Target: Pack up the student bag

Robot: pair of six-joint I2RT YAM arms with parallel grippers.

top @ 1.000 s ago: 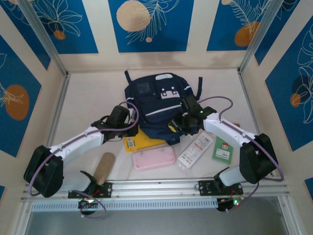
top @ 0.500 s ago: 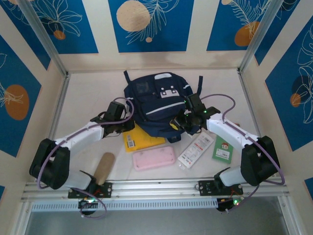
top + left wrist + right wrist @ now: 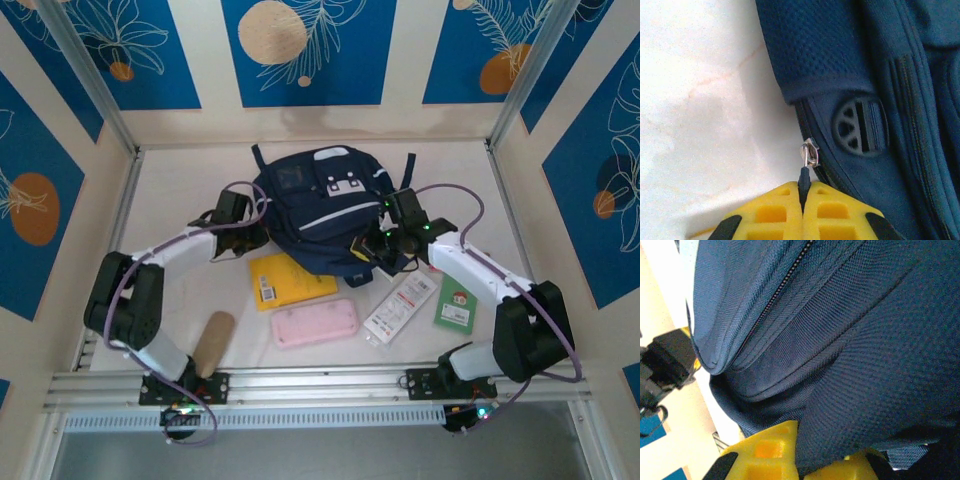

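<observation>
A pale table (image 3: 180,190) is taking up the middle of the top view, and five loose things are lying across its lower part. A flat yellow packet (image 3: 290,280) with a small barcode label is lying left of centre, tilted. Just below it a pink oblong case (image 3: 316,323) is resting flat. To the right a long white blister pack (image 3: 401,305) is lying at a slant, and a green card (image 3: 456,305) is sitting near it, further right. A tan cylinder (image 3: 213,342) is lying at lower left, its lower end reaching the metal rail (image 3: 320,385) running along the bottom. Blue wall panels (image 3: 308,50) with leaf drawings and orange discs are standing behind and at both sides.
</observation>
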